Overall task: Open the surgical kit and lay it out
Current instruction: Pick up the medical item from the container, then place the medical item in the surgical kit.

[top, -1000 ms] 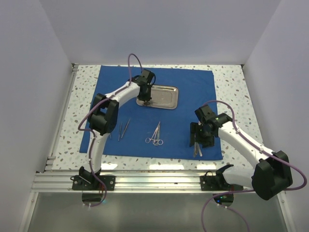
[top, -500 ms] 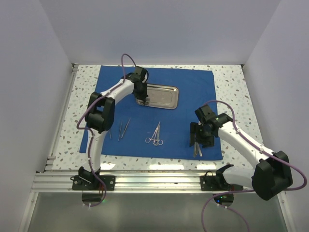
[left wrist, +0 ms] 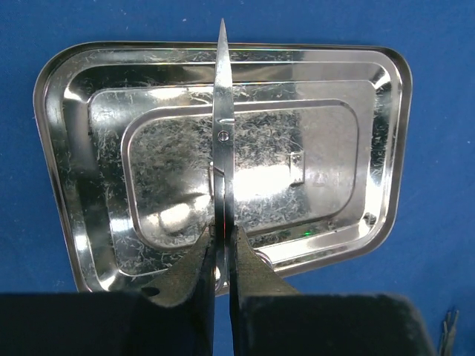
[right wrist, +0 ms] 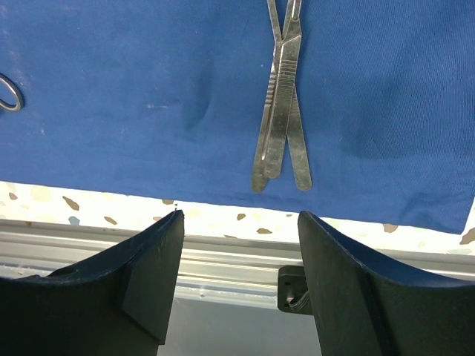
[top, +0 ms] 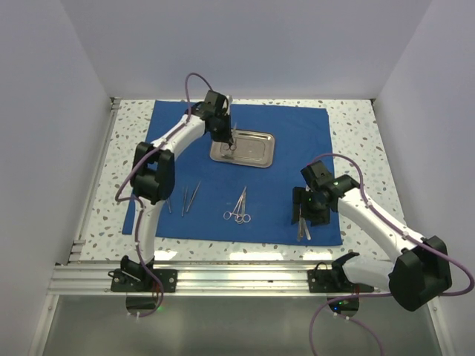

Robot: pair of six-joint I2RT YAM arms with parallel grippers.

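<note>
The big royal-blue cloth sheet [top: 297,133] lies flat and open on the white speckled desk [top: 356,126]. Speckled desk shows past the cloth on the left, the right and the far side. Only a thin strip shows at the near edge, just before the silver metal rail [top: 237,278].

The small shiny steel tray with rounded corners [top: 256,152] sits on the far part of the cloth, with blue showing all around it. There is a wide patch of bare blue to the right of the tray, and more between the tray and the near tools.

The left hand [top: 231,143] is over the tray. Its fingers are pressed together, pinching the slim silver scissors [left wrist: 224,133], which point straight away from it. In the wrist view the tip reaches past the tray's far rim. I cannot tell if the scissors touch the tray.

The right hand [top: 304,215] hangs low near the right front corner of the cloth, fingers spread and holding nothing. Under it lie flat silver tools crossed over each other [right wrist: 280,111], their ends just short of the cloth's near edge.

Ring-handled silver tools [top: 237,208] lie in the middle of the cloth. Thin silver tools [top: 189,196] lie further left, by the left arm.

White walls [top: 245,44] close in the desk on three sides.
</note>
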